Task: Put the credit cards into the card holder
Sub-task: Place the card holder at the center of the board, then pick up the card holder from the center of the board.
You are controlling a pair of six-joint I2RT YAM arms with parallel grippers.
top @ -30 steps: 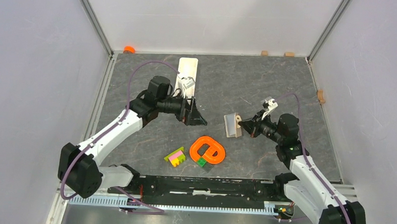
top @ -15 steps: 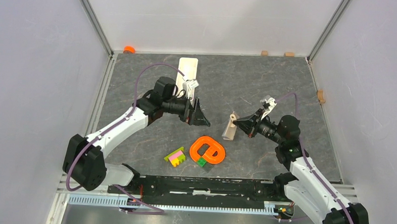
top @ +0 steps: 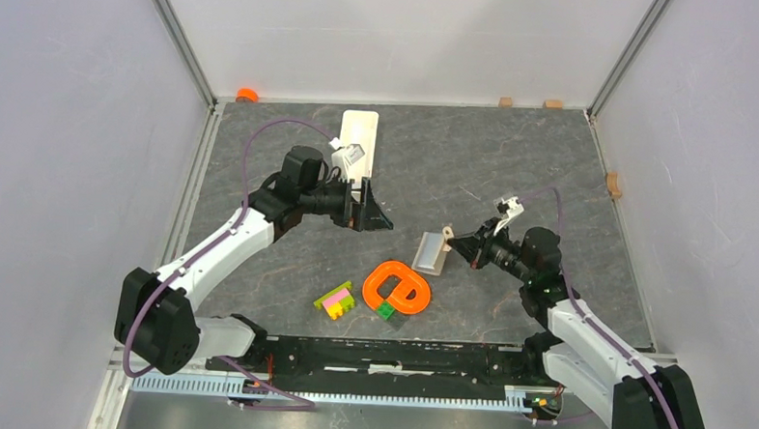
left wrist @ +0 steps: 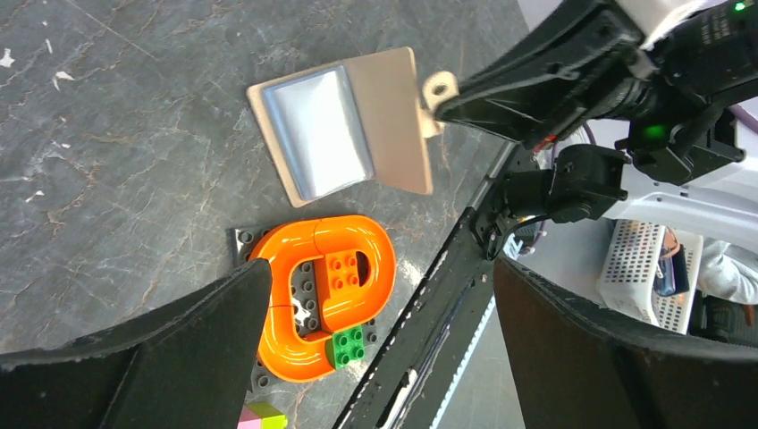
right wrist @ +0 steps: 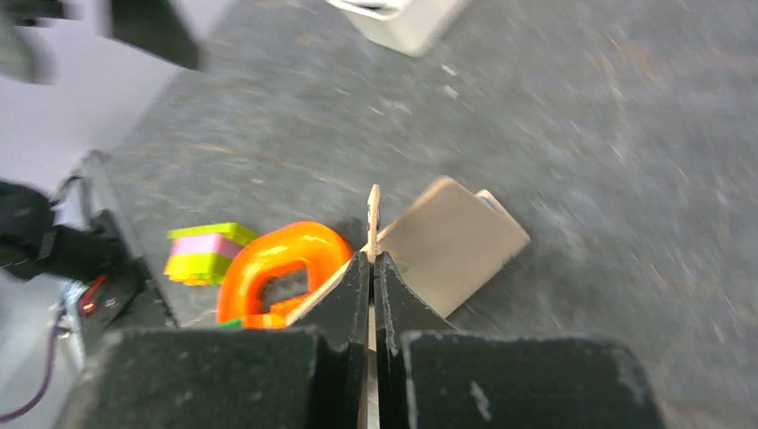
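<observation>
The beige card holder (top: pixel 432 253) is held partly open and tilted above the grey table, beside the orange ring. It also shows in the left wrist view (left wrist: pixel 393 116) and the right wrist view (right wrist: pixel 451 241). Clear plastic sleeves show on its inner face. The orange-gold card is out of view. My right gripper (top: pixel 458 243) (right wrist: pixel 372 257) is shut on the holder's clasp tab (right wrist: pixel 373 207) (left wrist: pixel 439 87). My left gripper (top: pixel 377 214) (left wrist: pixel 380 268) is open and empty, hovering to the left of the holder.
An orange ring toy (top: pixel 397 288) on a dark baseplate with a green brick lies just in front of the holder. Pink-yellow-green bricks (top: pixel 335 300) lie left of it. A long white tray (top: pixel 358 141) stands at the back, behind my left wrist.
My right gripper has turned the card holder above the table, shifting it slightly left and nearer. My left gripper swung right, then drew back a little.
</observation>
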